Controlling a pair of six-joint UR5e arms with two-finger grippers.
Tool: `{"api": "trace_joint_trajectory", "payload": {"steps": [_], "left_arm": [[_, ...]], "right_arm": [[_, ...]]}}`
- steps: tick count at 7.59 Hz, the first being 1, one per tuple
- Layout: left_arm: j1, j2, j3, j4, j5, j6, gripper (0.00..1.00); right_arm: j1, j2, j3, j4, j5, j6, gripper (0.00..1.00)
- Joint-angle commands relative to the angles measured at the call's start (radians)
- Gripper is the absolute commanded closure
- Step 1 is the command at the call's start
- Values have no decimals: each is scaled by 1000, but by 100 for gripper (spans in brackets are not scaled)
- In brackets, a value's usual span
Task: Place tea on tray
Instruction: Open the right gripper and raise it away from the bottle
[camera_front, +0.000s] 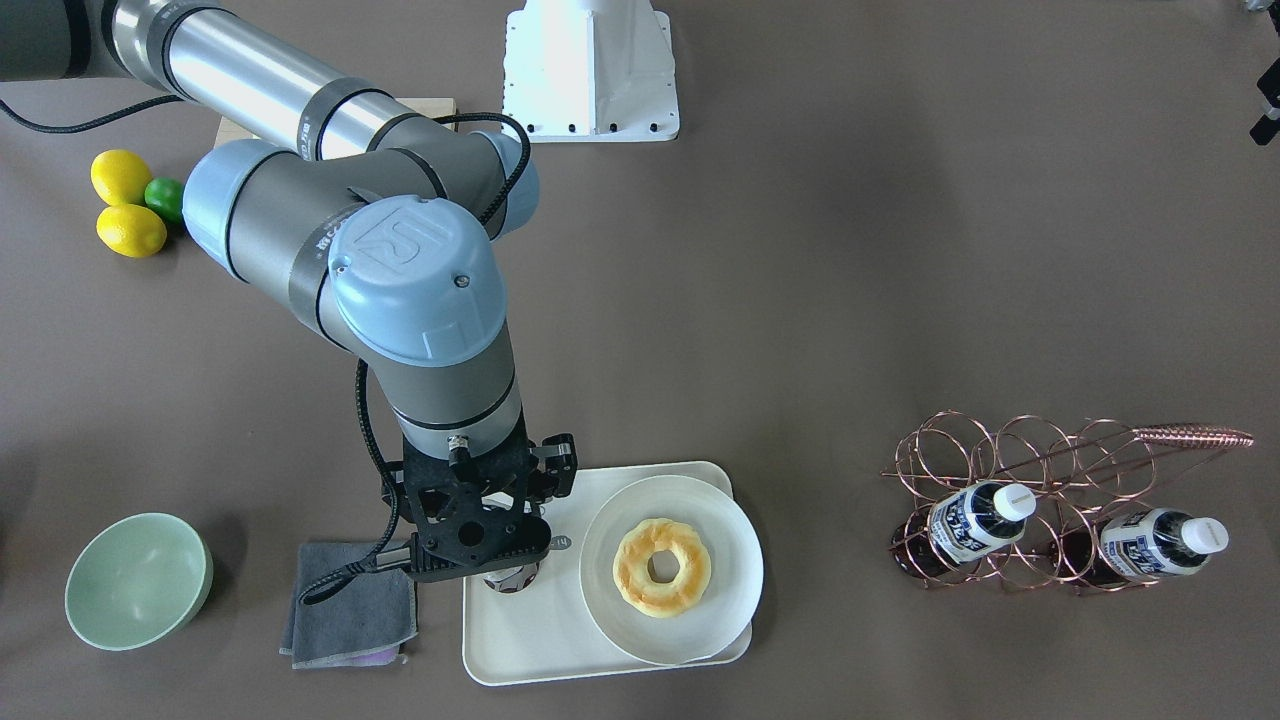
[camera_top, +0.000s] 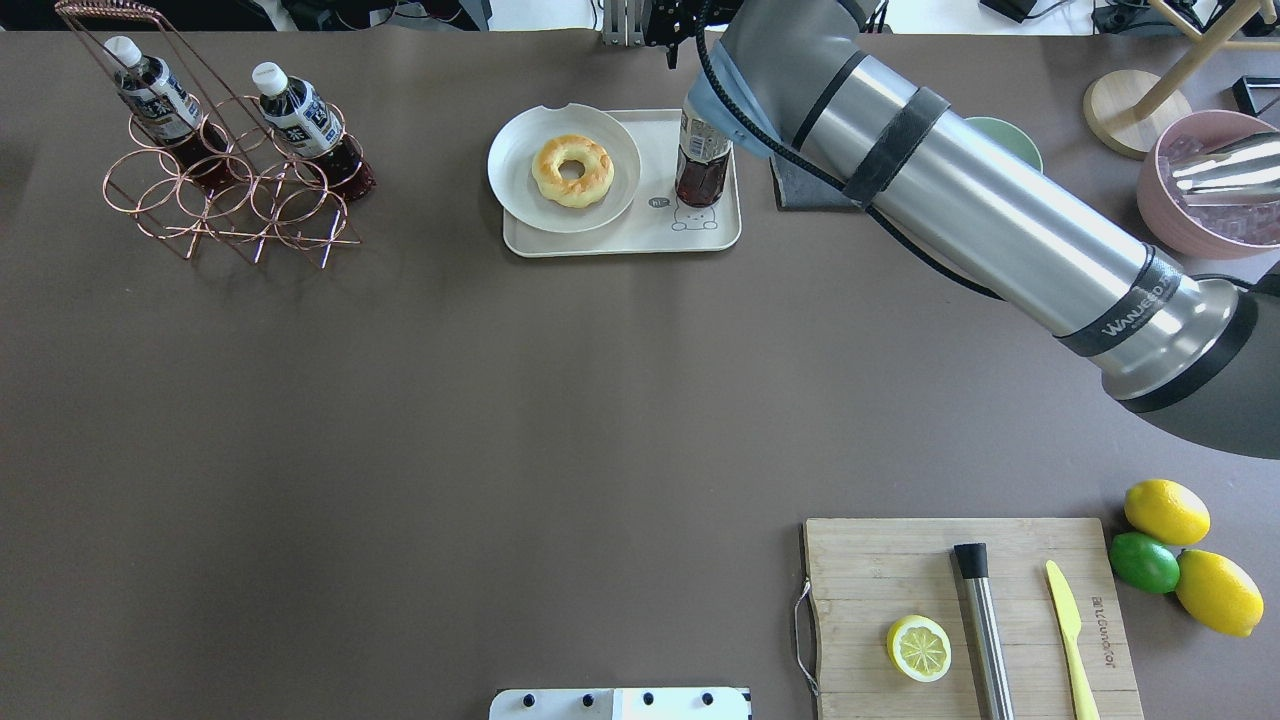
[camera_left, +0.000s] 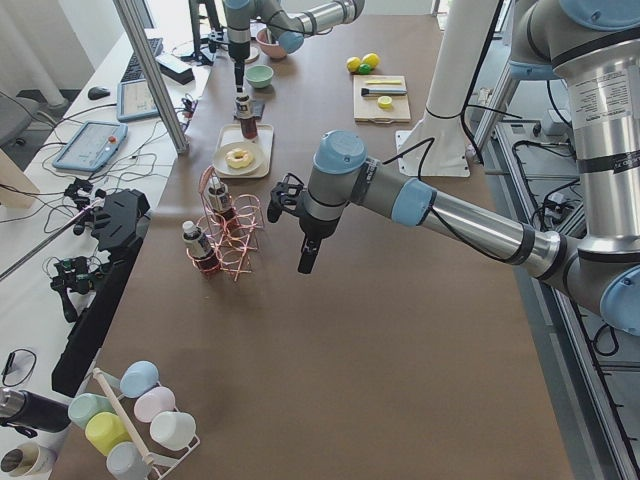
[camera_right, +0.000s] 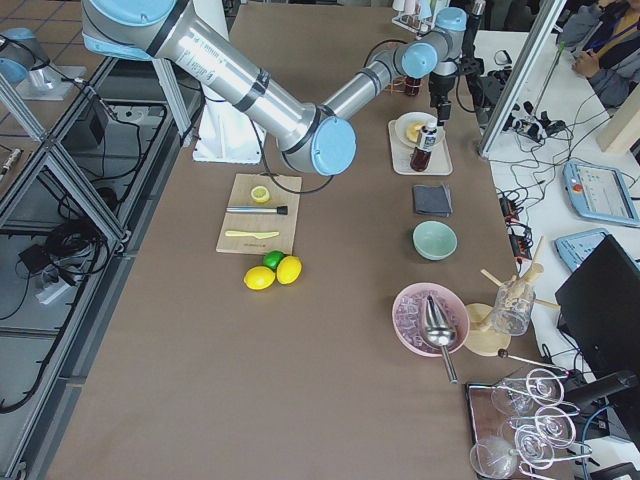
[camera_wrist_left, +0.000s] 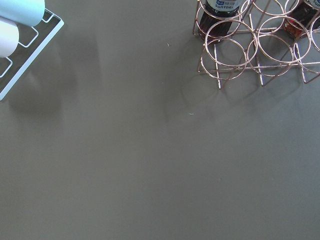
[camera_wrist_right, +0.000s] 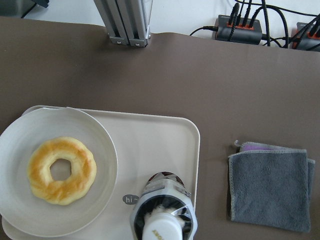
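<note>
Cream-white tray (camera_front: 520, 650), front-facing view: the right gripper (camera_front: 487, 545) hangs over the tray's end. The tea (camera_front: 511, 578) peeks out directly beneath the black gripper body. The fingers are hidden here, so I cannot tell how wide they stand or whether they grip the bottle. A plate (camera_front: 700, 640) carrying a doughnut (camera_front: 661, 566) rests on the tray to the gripper's robot-left. A grey cloth (camera_front: 350, 600) lies off the tray to its robot-right.

Overhead: the arm covers the gripper. The tea stands upright on the tray, just behind the bear drawing (camera_top: 693, 216).

Right-side view: the gripper points down just above the white cap; contact is unclear.

Right wrist: the cap sits straight below, with the bottle on the tray.

Left-side view: the left gripper (camera_left: 305, 262) hangs over bare table (camera_left: 400, 330), with the wire rack (camera_left: 235, 240) and two more bottles (camera_left: 198, 245) near it. I cannot tell its opening.
</note>
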Motion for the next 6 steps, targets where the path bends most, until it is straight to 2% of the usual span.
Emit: {"api": "trace_joint_trajectory", "payload": {"steps": [1, 2, 4, 5, 6], "left_arm": [[-25, -22, 31, 15, 0, 48, 4], [-44, -51, 75, 20, 0, 97, 4], [-44, -95, 111, 50, -6, 99, 4], [-45, -123, 110, 93, -6, 114, 4], [-44, -144, 114, 133, -6, 137, 4]], "right_arm": [[125, -290, 279, -39, 109, -140, 0], [197, -375, 374, -138, 146, -288, 0], [301, -594, 572, -281, 146, -558, 0], [356, -724, 629, -301, 146, -692, 0], [419, -821, 636, -303, 148, -831, 0]]}}
